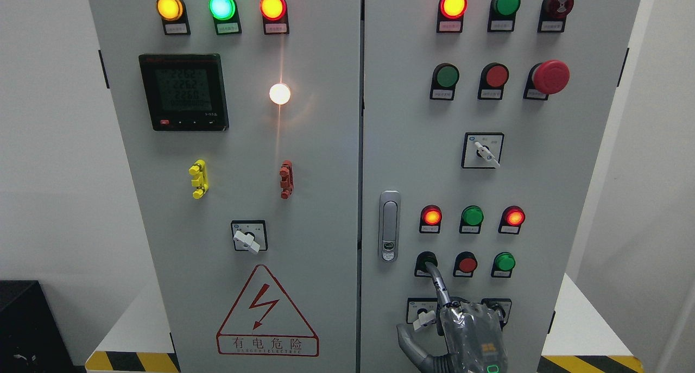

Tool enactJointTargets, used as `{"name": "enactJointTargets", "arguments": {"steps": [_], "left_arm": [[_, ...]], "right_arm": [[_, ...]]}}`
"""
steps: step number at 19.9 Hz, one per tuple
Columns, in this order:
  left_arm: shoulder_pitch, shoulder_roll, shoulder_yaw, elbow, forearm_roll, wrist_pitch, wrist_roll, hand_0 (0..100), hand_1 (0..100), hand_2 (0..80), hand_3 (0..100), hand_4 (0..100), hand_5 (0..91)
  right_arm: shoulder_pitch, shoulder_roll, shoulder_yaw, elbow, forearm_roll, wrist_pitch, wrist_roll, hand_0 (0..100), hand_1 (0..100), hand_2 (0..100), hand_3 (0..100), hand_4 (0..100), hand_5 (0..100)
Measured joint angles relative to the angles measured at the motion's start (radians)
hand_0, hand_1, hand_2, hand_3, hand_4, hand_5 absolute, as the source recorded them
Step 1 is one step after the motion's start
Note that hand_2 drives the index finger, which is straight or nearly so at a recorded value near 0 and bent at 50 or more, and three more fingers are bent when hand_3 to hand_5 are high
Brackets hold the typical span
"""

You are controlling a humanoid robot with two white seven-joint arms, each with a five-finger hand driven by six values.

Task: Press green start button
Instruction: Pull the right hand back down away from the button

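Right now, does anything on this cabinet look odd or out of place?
Nothing looks damaged or askew. One oddity: the right hand reaches the green button at the row's left, while the other green button sits untouched at its right.

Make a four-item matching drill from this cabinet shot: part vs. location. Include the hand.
Parts:
1. digital meter
2. red mushroom button
3. door latch
4. right hand

Locations:
A. upper right of the right door
B. left edge of the right door, mid-height
C. left door, below the three lit lamps
D. bottom of the right door, index finger out to a green button

Pairs: 1-C, 2-A, 3-B, 4-D
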Motion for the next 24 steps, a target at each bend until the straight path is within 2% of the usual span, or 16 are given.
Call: {"name": "enactJointTargets", "arguments": {"steps": [8, 13, 17, 20, 23, 24], "left_arm": [[0.0, 0.0, 0.0, 0.0, 0.0, 0.0, 0.0, 12, 56, 0.0, 0, 0, 0.0], [0.0, 0.0, 0.0, 0.0, 0.0, 0.0, 0.0, 12, 56, 0.0, 0, 0, 0.0], [0.0, 0.0, 0.0, 0.0, 0.0, 0.0, 0.0, 12, 56, 0.0, 0, 0, 0.0], [0.0, 0.0, 0.0, 0.0, 0.0, 0.0, 0.0, 12, 56, 0.0, 0, 0, 0.0], [0.0, 0.0, 0.0, 0.0, 0.0, 0.0, 0.0, 12, 56, 0.0, 0, 0, 0.0], [0.0, 0.0, 0.0, 0.0, 0.0, 0.0, 0.0, 12, 56, 0.0, 0, 0, 0.0]], "right_arm": [[0.032, 0.003, 0.0, -0.058, -0.029, -0.032, 0.01, 38, 38, 0, 94, 87, 98], [0.081, 0.003, -0.001, -0.11, -0.086, -0.037, 0.027, 43, 40, 3, 88, 83, 89], [0.124, 0.003, -0.01, -0.153, -0.189, -0.06, 0.045, 42, 40, 0, 78, 77, 81], [0.154, 0.003, -0.02, -0.176, -0.268, -0.11, 0.054, 41, 38, 0, 74, 72, 75], [0.178, 0.003, -0.028, -0.198, -0.346, -0.143, 0.065, 34, 35, 0, 62, 62, 64], [0.187, 0.002, -0.031, -0.207, -0.375, -0.149, 0.078, 28, 33, 0, 54, 54, 57]]}}
